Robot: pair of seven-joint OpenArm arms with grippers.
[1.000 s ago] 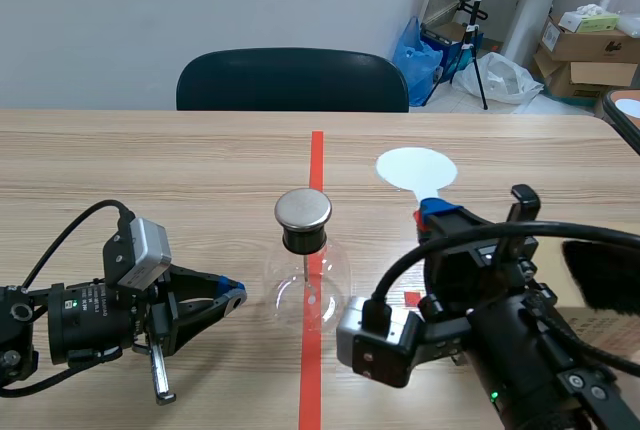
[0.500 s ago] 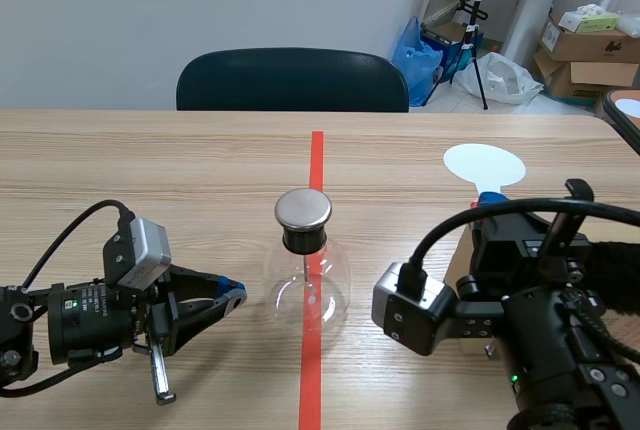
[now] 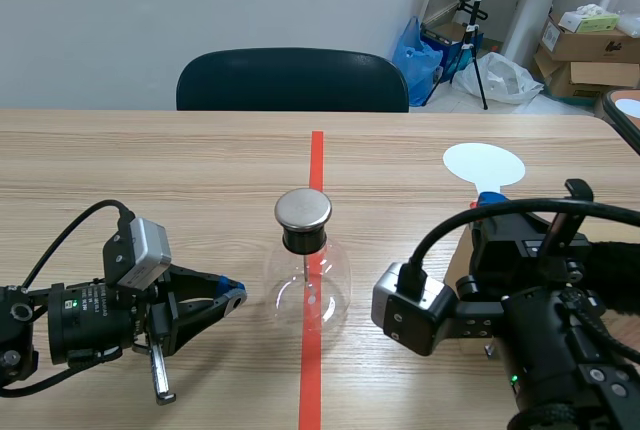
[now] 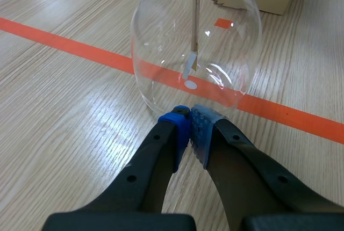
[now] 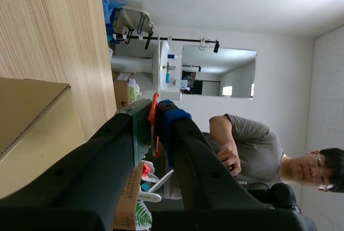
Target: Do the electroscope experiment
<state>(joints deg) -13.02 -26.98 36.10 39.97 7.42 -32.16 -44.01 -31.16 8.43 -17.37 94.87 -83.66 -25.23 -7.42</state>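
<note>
Wooden tabletop (image 3: 150,160) with a dark chair (image 3: 292,78) at twelve o'clock behind it, and dead centre on the tape line sits the electroscope flask (image 3: 306,285), metal cap (image 3: 303,209) on top. Over at two o'clock from the flask, the white paddle (image 3: 484,164) stands up above the right arm, well apart from the cap. So by my reading we're past the drawing-away step: wand in hand, moved off to the right of the flask. For now that paddle is held still, away from the cap, which lies toward nine o'clock of it. Now the right jaws: nearly closed, pads clamped on a thin orange-red sliver (image 5: 154,123), which I take to be the paddle seen edge-on, with a person (image 5: 252,139) in the room beyond. Left jaws, down at eight o'clock of the flask: pads (image 4: 176,123) pressed together, nothing between them, tips just beside the glass wall, though contact I can't confirm. Through the glass the rod (image 4: 196,16) hangs straight, its little leaf (image 4: 186,69) lying close along it, so no charge showing, I'd say.
</note>
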